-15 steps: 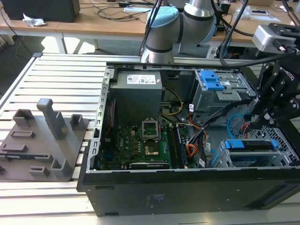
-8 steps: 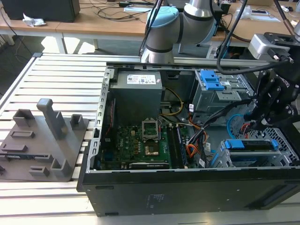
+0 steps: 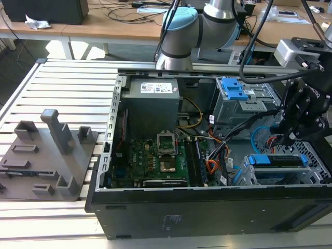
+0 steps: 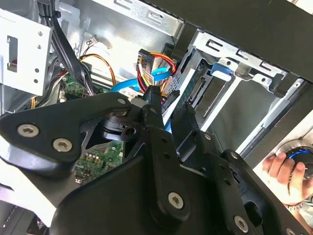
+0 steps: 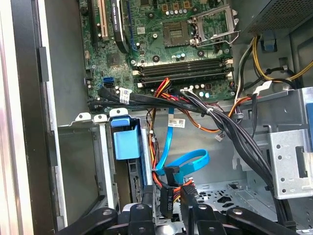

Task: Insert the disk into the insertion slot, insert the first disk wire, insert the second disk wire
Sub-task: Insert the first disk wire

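The disk [image 3: 275, 160], in its bright blue carrier, lies inside the insertion slot [image 3: 317, 155], the low grey perforated cage at the exterior view's right. In both wrist views its blue carrier tab [image 5: 126, 142] [image 4: 221, 68] shows at the cage's edge. My gripper [image 3: 287, 139] hangs just behind the disk. Its black fingers [image 5: 146, 208] are half open around a black wire connector [image 5: 166, 196]. A light blue flat wire [image 5: 188, 161] and red-yellow power wires [image 4: 154, 61] run to the same spot. The gripper [image 4: 168, 106] points at the disk's connector edge [image 4: 195, 90].
A taller grey cage with a blue latch [image 3: 233, 88] stands behind the disk cage. Black cable bundles [image 5: 205, 110] cross above the motherboard [image 3: 155, 155]. A person's hand [image 4: 283, 171] rests outside the case. A grey fixture block [image 3: 46, 155] sits on the slatted table at the exterior view's left.
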`<action>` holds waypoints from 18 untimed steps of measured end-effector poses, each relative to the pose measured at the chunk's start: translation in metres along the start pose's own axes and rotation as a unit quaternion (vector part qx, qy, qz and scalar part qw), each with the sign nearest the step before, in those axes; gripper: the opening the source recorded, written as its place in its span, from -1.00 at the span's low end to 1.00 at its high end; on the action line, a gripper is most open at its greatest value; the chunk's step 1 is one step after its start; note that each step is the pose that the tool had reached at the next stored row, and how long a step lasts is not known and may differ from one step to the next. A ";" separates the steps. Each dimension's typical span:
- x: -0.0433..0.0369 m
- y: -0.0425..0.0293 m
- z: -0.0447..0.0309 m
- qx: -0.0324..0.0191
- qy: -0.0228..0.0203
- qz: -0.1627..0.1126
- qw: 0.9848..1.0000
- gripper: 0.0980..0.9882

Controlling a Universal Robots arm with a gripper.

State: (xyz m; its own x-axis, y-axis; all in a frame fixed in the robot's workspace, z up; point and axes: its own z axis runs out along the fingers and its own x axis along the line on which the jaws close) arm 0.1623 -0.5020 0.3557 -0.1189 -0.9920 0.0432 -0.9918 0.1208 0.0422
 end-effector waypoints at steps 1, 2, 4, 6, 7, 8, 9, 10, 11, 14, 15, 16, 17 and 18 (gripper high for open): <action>0.0000 0.0000 0.0000 0.000 0.000 0.000 1.000 -0.41; 0.0000 0.0000 0.0001 0.000 0.000 0.000 1.000 -0.41; 0.0000 0.0000 0.0001 0.000 0.000 0.000 1.000 -0.41; 0.0000 0.0000 0.0001 0.000 0.000 0.000 1.000 -0.44; 0.0000 0.0000 0.0001 0.000 0.000 0.000 1.000 -0.74; 0.0000 0.0000 0.0001 0.000 0.000 0.000 1.000 -0.74; 0.0000 0.0000 0.0001 0.000 0.000 0.000 1.000 -0.84; 0.0000 0.0000 0.0001 0.000 0.000 0.000 1.000 -0.84; 0.0000 0.0000 0.0001 0.000 0.000 0.000 1.000 -0.84; 0.0000 0.0000 0.0001 0.000 0.000 0.000 1.000 -0.84; -0.0001 -0.0003 0.0001 0.000 0.000 0.000 1.000 -0.84; -0.0005 -0.0033 0.0000 0.000 0.000 0.000 1.000 -0.84; -0.0011 -0.0090 -0.0003 -0.001 0.000 0.000 1.000 -0.84; -0.0014 -0.0120 -0.0004 -0.002 0.000 0.000 1.000 -0.84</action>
State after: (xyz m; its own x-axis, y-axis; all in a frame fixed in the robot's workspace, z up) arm 0.1744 -0.5020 0.3556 -0.1186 -0.9920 0.0439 -0.9916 0.1206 0.0463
